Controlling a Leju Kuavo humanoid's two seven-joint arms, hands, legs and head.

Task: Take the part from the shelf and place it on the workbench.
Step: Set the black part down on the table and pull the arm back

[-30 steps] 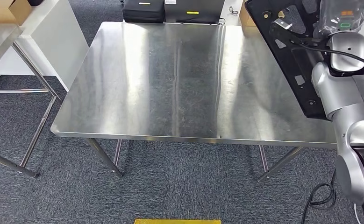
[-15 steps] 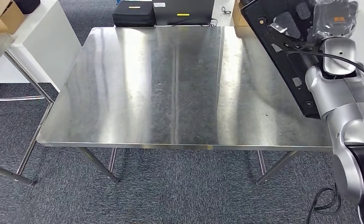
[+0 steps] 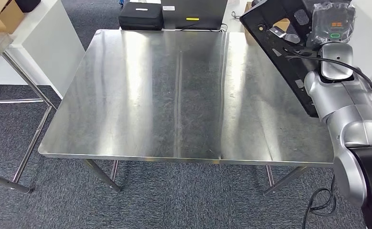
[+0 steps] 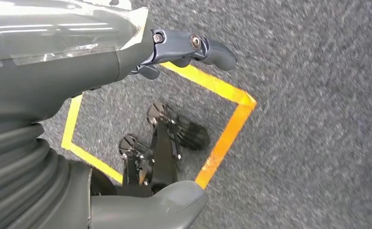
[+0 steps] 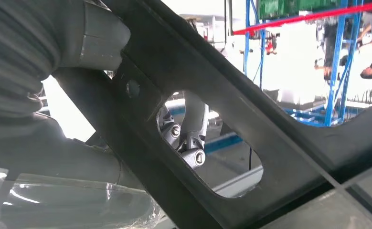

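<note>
The part [image 3: 289, 52] is a large flat black panel with cut-outs. My right hand [image 3: 334, 21] grips it at the top right of the head view, tilted above the right edge of the steel workbench [image 3: 174, 95]. In the right wrist view the black panel [image 5: 212, 124] crosses close in front, and grey fingers [image 5: 189, 140] show through one of its cut-outs. My left hand [image 4: 102, 71] hangs over grey carpet with its fingers apart and nothing in it.
A white table [image 3: 36, 43] and a cardboard box [image 3: 5, 14] stand at the left. Black cases [image 3: 141, 16] sit beyond the bench's far edge. A cable [image 3: 322, 202] lies on the carpet at lower right. Yellow floor tape [image 4: 227, 129] lies below the left hand.
The whole head view has shifted, so the camera has moved relative to the bench. The panel stays in my right hand and now reaches a little further over the bench's right side.
</note>
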